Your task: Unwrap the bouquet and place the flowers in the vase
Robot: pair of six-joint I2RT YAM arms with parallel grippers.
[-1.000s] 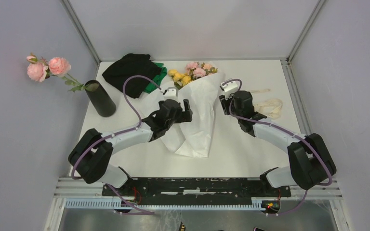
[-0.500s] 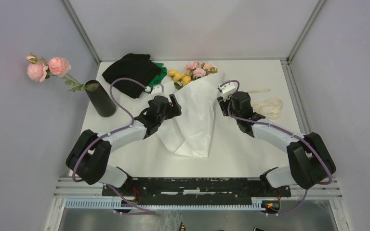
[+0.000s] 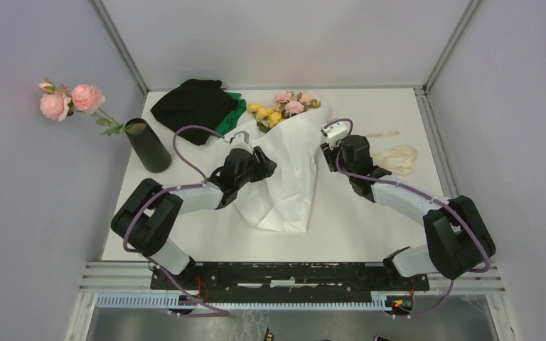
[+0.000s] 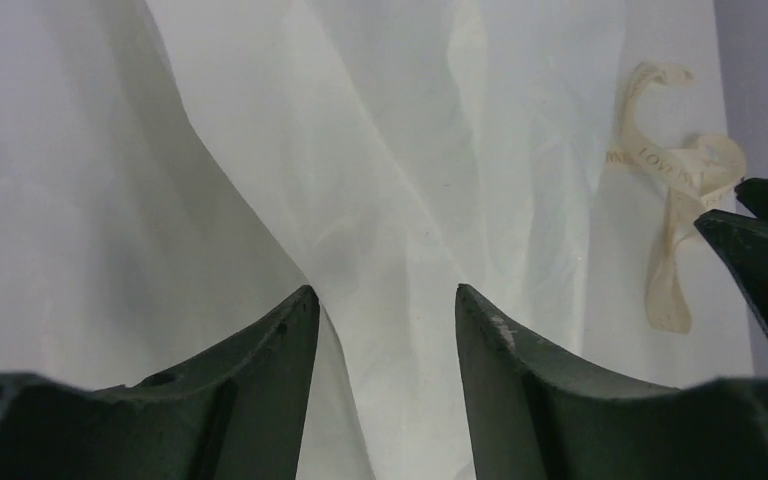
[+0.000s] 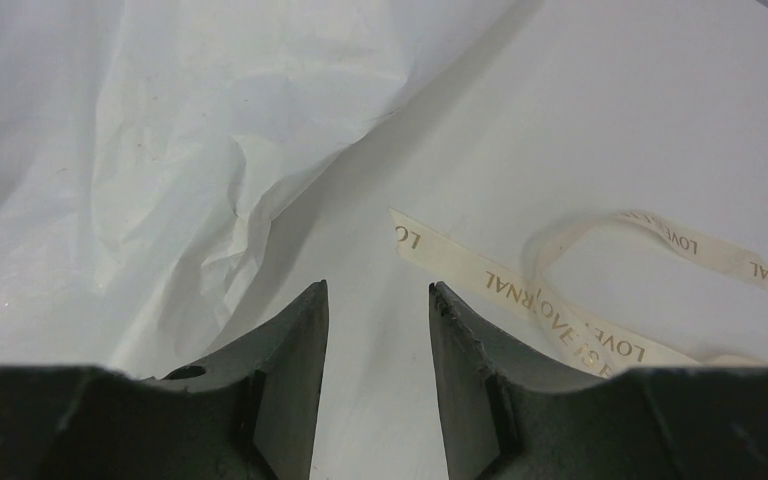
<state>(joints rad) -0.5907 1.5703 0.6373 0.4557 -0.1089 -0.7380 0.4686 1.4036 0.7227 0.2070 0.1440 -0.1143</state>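
Left gripper has shifted over the wrap's left flap and its jaws have narrowed; the bouquet is still wrapped.
Over the last second I've slid my left arm up-left, then back onto the white paper sheet. The jaws went from wide to about half apart, with a crease of paper in the gap. I can't tell whether they're pinching it yet, and I read this as the start of a grab to peel the flap. Right gripper hasn't moved: jaws part-open on nothing, over bare table just beside the paper's right edge. The ribbon is already off and lies loose near it. The flowers poke out the far end of the wrap at mid-table, well apart from the vase at the left edge. Unwrapping is barely begun.
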